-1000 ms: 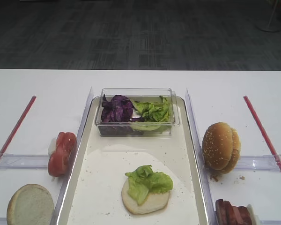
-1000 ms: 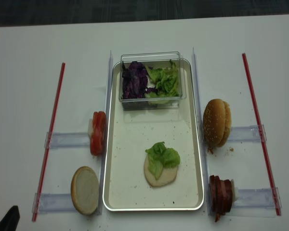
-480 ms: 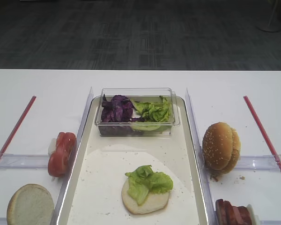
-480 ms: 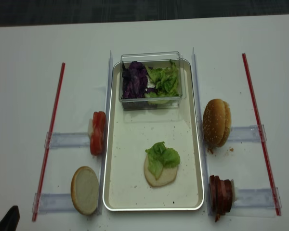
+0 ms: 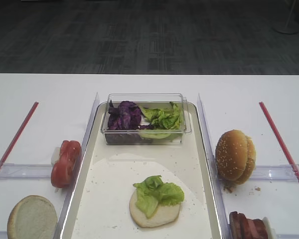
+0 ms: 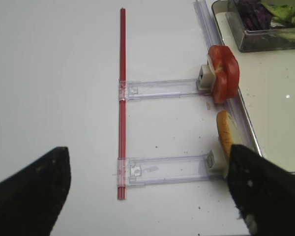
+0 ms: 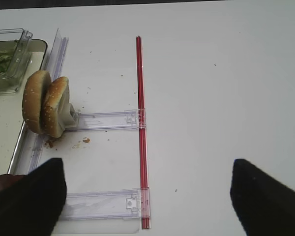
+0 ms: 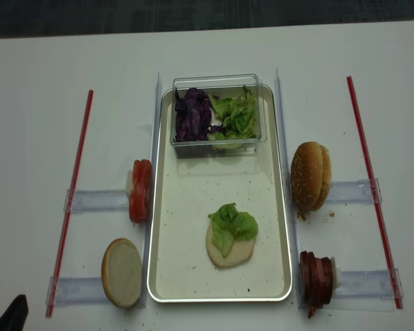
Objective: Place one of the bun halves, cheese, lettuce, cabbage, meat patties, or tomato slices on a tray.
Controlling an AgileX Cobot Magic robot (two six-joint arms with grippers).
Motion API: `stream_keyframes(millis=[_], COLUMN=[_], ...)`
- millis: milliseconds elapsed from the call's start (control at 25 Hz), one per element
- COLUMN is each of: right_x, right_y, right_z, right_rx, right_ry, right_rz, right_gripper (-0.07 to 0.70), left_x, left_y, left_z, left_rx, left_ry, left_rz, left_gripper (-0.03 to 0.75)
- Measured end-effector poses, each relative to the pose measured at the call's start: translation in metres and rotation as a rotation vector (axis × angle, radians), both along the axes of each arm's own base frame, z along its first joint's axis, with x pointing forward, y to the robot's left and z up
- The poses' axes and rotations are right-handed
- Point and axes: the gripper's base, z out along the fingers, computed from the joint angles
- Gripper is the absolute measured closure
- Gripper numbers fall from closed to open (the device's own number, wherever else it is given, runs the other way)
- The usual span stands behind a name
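The cream-white tray (image 8: pixel 221 298) lies mid-table. On it rests a pale bun half (image 5: pixel 157 215) with a green lettuce leaf (image 5: pixel 158 191) on top. More lettuce (image 5: pixel 164 118) and purple cabbage (image 5: pixel 123 115) fill a clear box. Tomato slices (image 5: pixel 66 163) and another bun half (image 5: pixel 32 217) stand left of the tray. Sesame bun tops (image 5: pixel 234 155) and meat patties (image 5: pixel 246 226) stand to its right. My left gripper (image 6: pixel 147 196) hangs open and empty over the table, left of the tray. My right gripper (image 7: pixel 147 196) is open and empty, right of the sesame buns (image 7: pixel 46 103).
Red strips (image 8: pixel 72 200) (image 8: pixel 372 186) run along both sides, joined to clear plastic holders (image 8: pixel 96 201) (image 8: pixel 355 189). The clear box (image 5: pixel 145 99) sits on the tray's far end. In the left wrist view the bun half (image 6: pixel 225 132) stands on edge beside my right finger (image 6: pixel 265 191).
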Motion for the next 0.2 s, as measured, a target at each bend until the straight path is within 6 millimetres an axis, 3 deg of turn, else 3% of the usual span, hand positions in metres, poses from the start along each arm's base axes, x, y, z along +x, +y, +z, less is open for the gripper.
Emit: stream_keyframes(millis=[200], right_x=[0.0], right_y=[-0.0001], right_z=[0.0], right_rx=[-0.002], right_ry=[0.0], right_rz=[-0.001], right_gripper=[-0.055], left_x=[0.0], left_y=[0.0], left_z=[0.0], left_rx=[0.0], left_ry=[0.0], left_rz=[0.0], left_gripper=[0.118])
